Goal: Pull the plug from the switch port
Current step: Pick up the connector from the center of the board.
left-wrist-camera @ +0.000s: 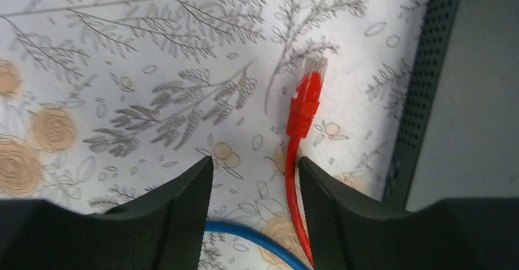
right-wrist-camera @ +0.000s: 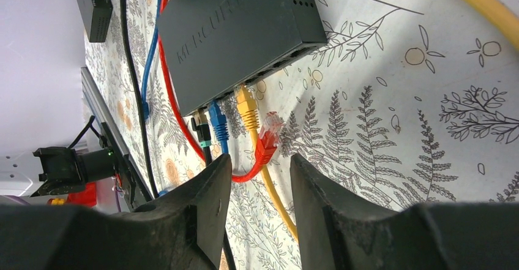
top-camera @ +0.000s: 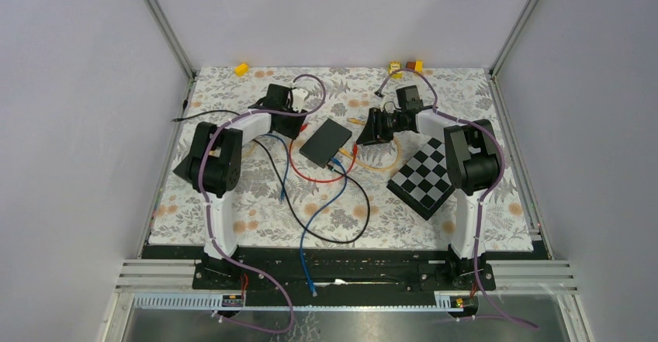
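The black switch (top-camera: 326, 142) lies mid-table and also shows in the right wrist view (right-wrist-camera: 238, 31). A yellow plug (right-wrist-camera: 246, 108), a blue plug (right-wrist-camera: 217, 120) and a black plug (right-wrist-camera: 202, 132) sit in its ports. A red plug (right-wrist-camera: 267, 141) lies loose on the mat just outside the ports, in front of my open, empty right gripper (right-wrist-camera: 261, 160). The red cable's other plug (left-wrist-camera: 309, 89) lies free on the mat beside the switch's side wall (left-wrist-camera: 428, 68). My left gripper (left-wrist-camera: 255, 163) is open, with the red cable running between its fingers, close to the right one.
A checkerboard block (top-camera: 423, 175) lies right of the switch. Black, blue and red cables (top-camera: 334, 202) loop over the floral mat toward the near edge. A blue cable (left-wrist-camera: 257, 236) passes under the left fingers. Small yellow blocks (top-camera: 241, 68) sit at the far edge.
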Action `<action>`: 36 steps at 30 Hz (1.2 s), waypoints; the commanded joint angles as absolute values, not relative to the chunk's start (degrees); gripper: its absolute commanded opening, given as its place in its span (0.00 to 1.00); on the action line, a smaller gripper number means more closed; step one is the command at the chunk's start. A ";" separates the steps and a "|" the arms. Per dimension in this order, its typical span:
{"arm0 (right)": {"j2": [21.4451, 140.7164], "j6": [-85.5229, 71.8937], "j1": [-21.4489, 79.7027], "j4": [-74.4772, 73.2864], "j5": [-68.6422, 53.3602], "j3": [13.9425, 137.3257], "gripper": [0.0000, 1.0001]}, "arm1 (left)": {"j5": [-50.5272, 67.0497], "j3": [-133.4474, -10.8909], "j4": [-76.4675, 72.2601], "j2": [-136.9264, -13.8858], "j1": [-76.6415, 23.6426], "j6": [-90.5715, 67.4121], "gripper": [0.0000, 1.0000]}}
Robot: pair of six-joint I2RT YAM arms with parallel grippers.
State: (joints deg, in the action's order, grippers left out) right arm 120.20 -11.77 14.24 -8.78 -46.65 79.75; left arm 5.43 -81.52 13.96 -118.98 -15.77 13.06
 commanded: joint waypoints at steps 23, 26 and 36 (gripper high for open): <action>122.12 -11.20 13.75 -10.11 -49.04 82.70 0.47 | 10.40 -90.01 19.94 -126.30 -18.10 15.64 0.64; 122.08 -11.12 13.80 -10.18 -49.21 82.79 0.47 | 9.67 -91.02 20.96 -127.52 -18.53 16.07 0.58; 120.96 -10.99 13.47 -10.46 -49.39 82.92 0.47 | 7.68 -88.68 21.77 -126.72 -17.88 15.71 0.34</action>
